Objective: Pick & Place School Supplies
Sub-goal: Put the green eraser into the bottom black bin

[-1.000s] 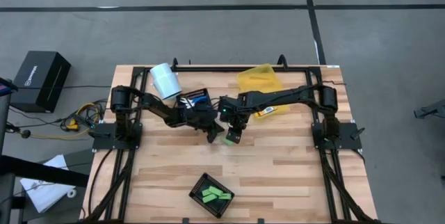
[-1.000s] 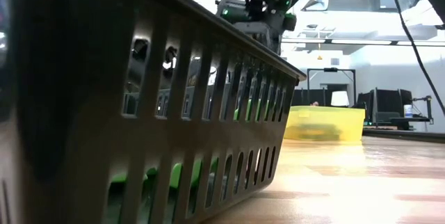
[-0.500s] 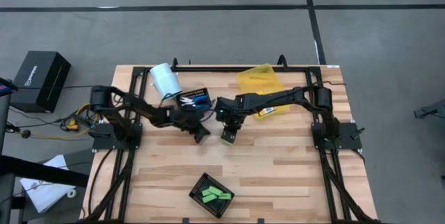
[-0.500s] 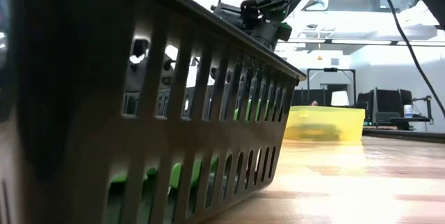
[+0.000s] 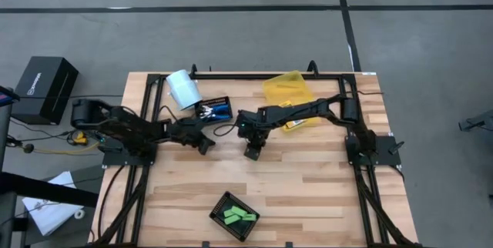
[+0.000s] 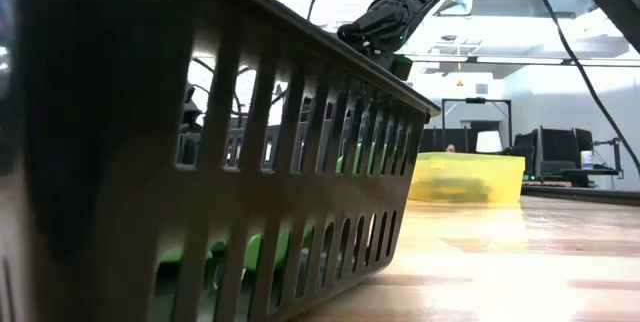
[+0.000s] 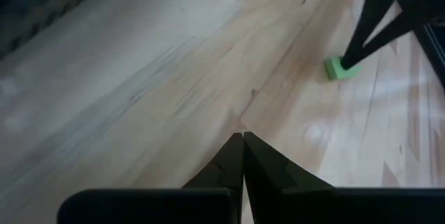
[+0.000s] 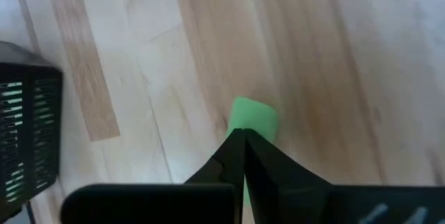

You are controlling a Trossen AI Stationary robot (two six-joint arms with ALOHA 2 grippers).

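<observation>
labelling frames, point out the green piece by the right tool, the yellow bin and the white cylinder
small light-green oblong piece [image 8: 254, 120], right wrist view, its top face
yellow translucent bin [image 5: 286, 88], high view, its wall
pale white-blue cylinder [image 5: 182, 89], high view, its side

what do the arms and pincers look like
Both arms are dark, jointed and slim, mounted on black frames at the table's sides, with black cables trailing along them. The left pincer and the right pincer each end in two matte black fingers tapering to thin tips. No readable markings show.
</observation>
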